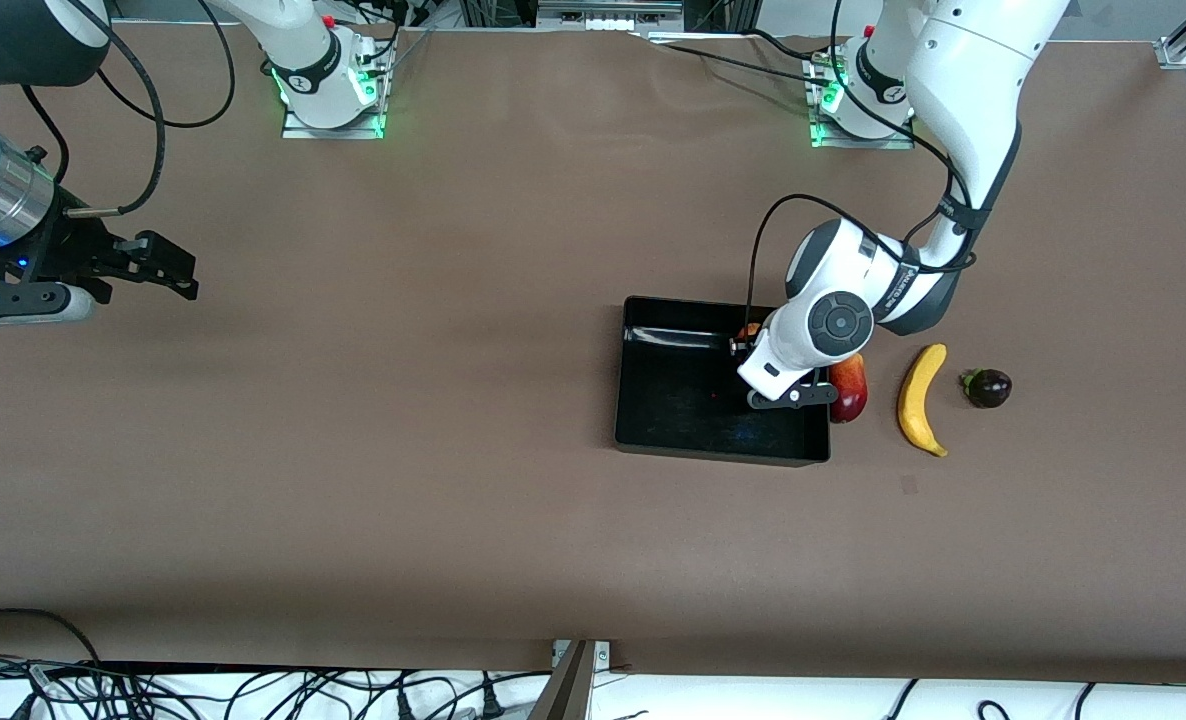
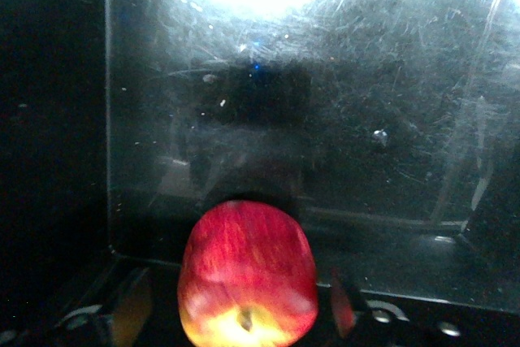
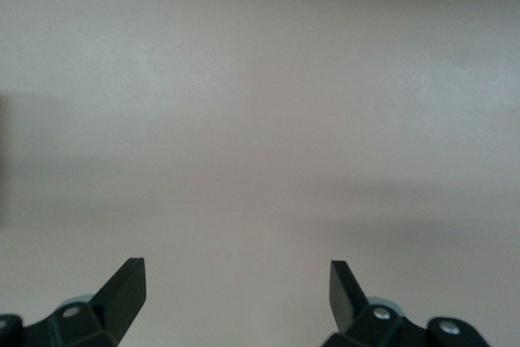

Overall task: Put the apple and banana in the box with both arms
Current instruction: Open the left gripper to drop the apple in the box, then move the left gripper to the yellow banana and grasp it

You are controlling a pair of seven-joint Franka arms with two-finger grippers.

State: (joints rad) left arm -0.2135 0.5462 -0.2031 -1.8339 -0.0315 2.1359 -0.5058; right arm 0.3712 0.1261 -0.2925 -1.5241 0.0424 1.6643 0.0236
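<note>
Apple: small, red with a yellow base and dimple; we find it between the fingers of the left gripper, which stand apart at either side of it with a sliver of gap showing, so they do not grip it. In the front view only a red sliver shows past the left arm's wrist, over the box.

Box: shallow glossy black tray, scratched floor, lying toward the left arm's end of the table. We see the left gripper low over its corner farthest from the front camera, on the banana's side.

Banana: single curved yellow fruit with darker tips, lying on the table outside the box, near it, toward the left arm's end.

Elongated red-and-yellow fruit: on the table between the box wall and the banana, just beside the wall, partly under the left arm.

Small dark purple fruit with green stem: on the table just beside the banana, on the side away from the box.

Right gripper: we record it wide open and holding nothing, waiting over bare brown table at the right arm's end, well apart from the box; front view.
</note>
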